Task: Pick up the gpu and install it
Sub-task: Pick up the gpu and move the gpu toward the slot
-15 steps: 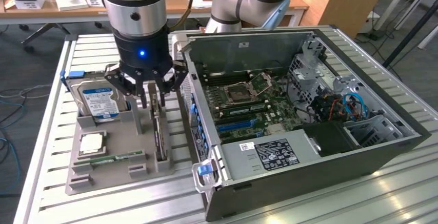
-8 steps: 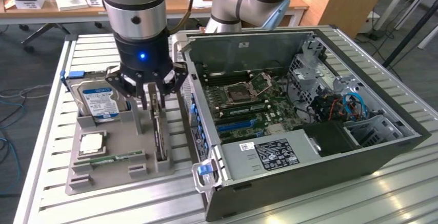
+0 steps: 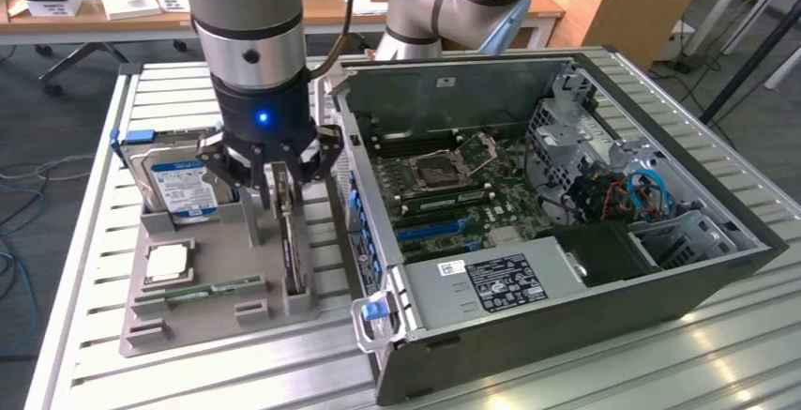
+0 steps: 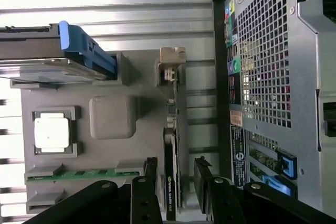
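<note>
Wrist view is showing the part-open pincer (image 4: pixel 176 167) straddling the gpu (image 4: pixel 171 184), gripping nothing, the card's long axis running between its jaws.

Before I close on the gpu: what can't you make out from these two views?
- Exterior view: the gpu's far end and upper edge, hidden behind the end effector.
- Wrist view: the gpu's flat faces, since the card is seen edge-on.
- Exterior view: the motherboard slots, too small to tell which is free.
</note>
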